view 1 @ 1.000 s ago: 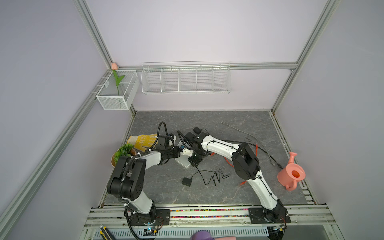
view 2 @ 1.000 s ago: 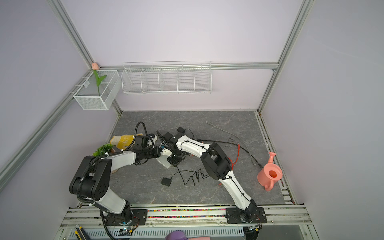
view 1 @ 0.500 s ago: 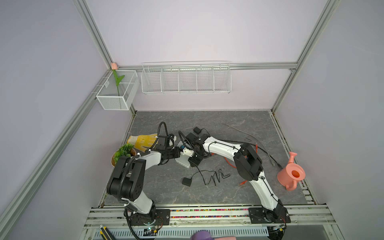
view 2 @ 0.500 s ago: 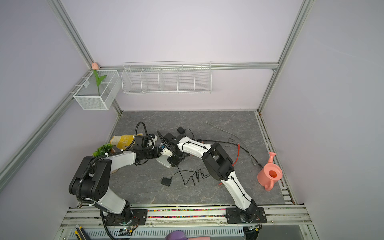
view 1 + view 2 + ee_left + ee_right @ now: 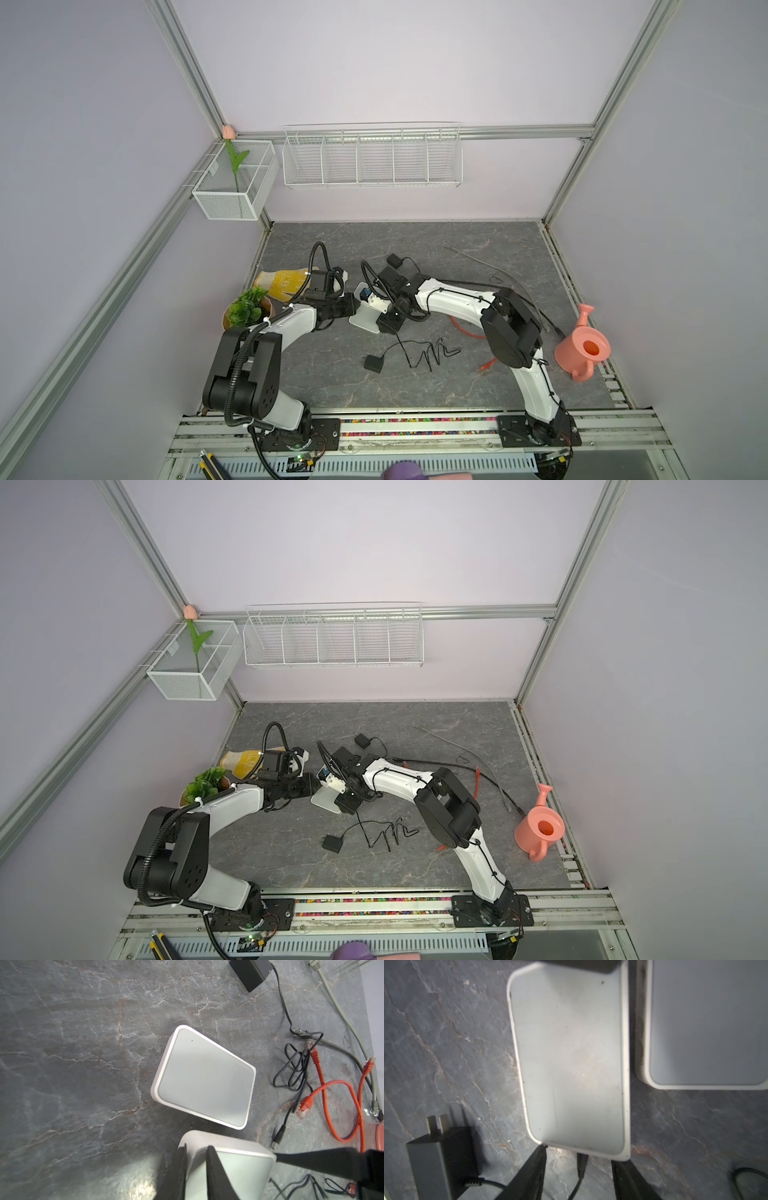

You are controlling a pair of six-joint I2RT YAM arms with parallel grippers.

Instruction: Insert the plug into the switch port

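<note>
My left gripper (image 5: 196, 1150) is shut on one edge of a white switch (image 5: 239, 1167), holding it tilted up off the table. A black barrel plug (image 5: 582, 1162) sticks into the opposite edge of this switch (image 5: 571, 1064). My right gripper (image 5: 581, 1155) stands open around the plug, its fingers (image 5: 533, 1167) clear of it on both sides. The plug's cable runs to a black adapter (image 5: 440, 1159) lying near the front of the table (image 5: 374, 362). In both top views the two grippers meet at the switch (image 5: 362, 320) (image 5: 326, 800) in mid-table.
A second white switch (image 5: 205, 1078) lies flat right beside the held one. Orange network cables (image 5: 340, 1093), a grey cable and a second black adapter (image 5: 249, 972) lie to the right and back. A plant (image 5: 247, 309), a yellow bag (image 5: 284, 282) and a pink watering can (image 5: 582, 351) stand at the sides.
My right gripper has opened and let go of the plug, which stays in the switch's edge. The left gripper keeps its hold and has moved slightly up and to the left.
</note>
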